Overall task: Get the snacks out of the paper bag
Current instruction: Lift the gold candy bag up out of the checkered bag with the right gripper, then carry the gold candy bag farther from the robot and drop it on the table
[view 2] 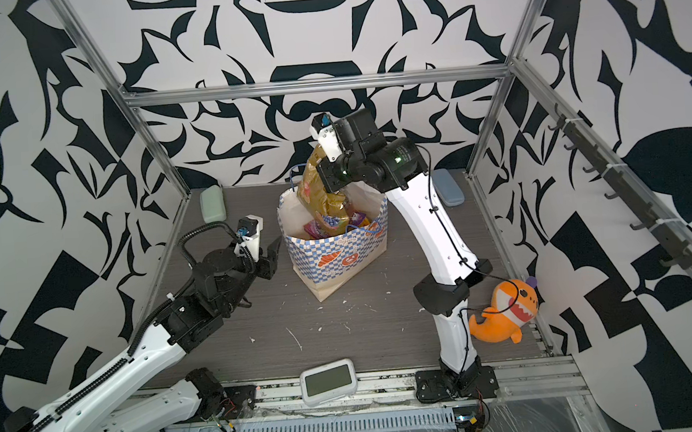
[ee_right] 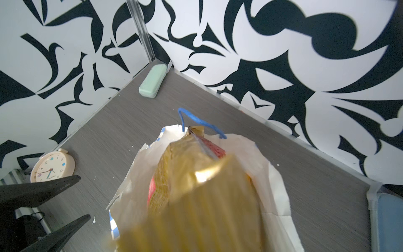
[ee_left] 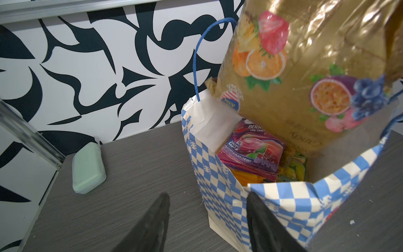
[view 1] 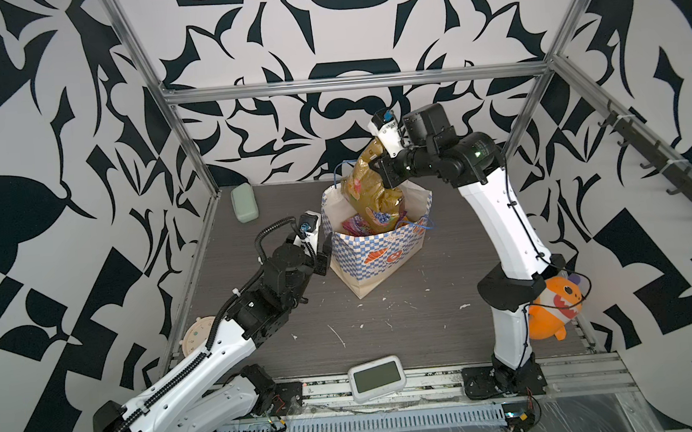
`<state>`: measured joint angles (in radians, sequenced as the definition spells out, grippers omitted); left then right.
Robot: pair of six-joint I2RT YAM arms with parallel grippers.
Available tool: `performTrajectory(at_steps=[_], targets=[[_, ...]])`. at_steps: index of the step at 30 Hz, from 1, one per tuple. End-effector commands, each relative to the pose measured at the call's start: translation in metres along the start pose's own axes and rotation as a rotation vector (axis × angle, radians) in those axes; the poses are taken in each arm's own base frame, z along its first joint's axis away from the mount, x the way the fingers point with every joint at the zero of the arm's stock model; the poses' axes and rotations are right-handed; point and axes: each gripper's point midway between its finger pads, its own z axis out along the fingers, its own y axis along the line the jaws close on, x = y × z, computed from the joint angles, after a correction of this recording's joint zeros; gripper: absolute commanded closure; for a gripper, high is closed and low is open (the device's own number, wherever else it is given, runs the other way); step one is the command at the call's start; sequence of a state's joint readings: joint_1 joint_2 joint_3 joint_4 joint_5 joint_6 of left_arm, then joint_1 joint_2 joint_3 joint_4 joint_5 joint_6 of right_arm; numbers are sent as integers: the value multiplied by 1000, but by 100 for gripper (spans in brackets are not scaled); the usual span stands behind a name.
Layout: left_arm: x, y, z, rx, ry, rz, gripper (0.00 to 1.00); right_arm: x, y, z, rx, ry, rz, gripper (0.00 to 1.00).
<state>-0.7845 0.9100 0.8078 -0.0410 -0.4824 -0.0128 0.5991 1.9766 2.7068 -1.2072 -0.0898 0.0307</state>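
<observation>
The paper bag [view 1: 376,260] [view 2: 339,263] stands upright mid-table, blue-white checks outside, white inside [ee_right: 277,185]. My right gripper [view 1: 376,169] [view 2: 324,172] is shut on the top of a gold fruit-print snack packet [view 1: 369,186] [view 2: 317,185] [ee_left: 305,76] [ee_right: 196,196], which hangs over the bag's mouth with its lower end still inside. That packet hides the fingers in the right wrist view. More snacks lie inside: a purple packet [ee_left: 250,152] [view 1: 355,226] and an orange one [ee_left: 246,177]. My left gripper [view 1: 325,247] [view 2: 273,247] [ee_left: 207,194] [ee_right: 80,198] is open at the bag's left corner, holding nothing.
A mint green case [view 1: 244,202] [ee_left: 88,170] lies at the back left. A blue-grey case [view 2: 448,187] sits back right. A round clock [view 1: 196,335] [ee_right: 52,168] is on the left edge, a white digital display [view 1: 376,378] at the front, an orange plush [view 2: 505,310] at the right.
</observation>
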Motion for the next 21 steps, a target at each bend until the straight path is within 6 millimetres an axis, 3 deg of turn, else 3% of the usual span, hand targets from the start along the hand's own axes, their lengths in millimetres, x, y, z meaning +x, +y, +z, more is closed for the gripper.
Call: performTrajectory(at_steps=[1,9,17,21], targets=[[-20,1,-6,12,-52,-48,41,-85,-1,-95,16,-396,-36,100],[-23,0,-9,23,-64,-66,41,-109,-33,-139,61,-535,1,100],[-22,-2,-7,33,-60,-74,41,-117,-95,-192,230,-641,51,100],[-21,-3,-5,35,-57,-71,40,-122,-110,-210,245,-691,67,100]])
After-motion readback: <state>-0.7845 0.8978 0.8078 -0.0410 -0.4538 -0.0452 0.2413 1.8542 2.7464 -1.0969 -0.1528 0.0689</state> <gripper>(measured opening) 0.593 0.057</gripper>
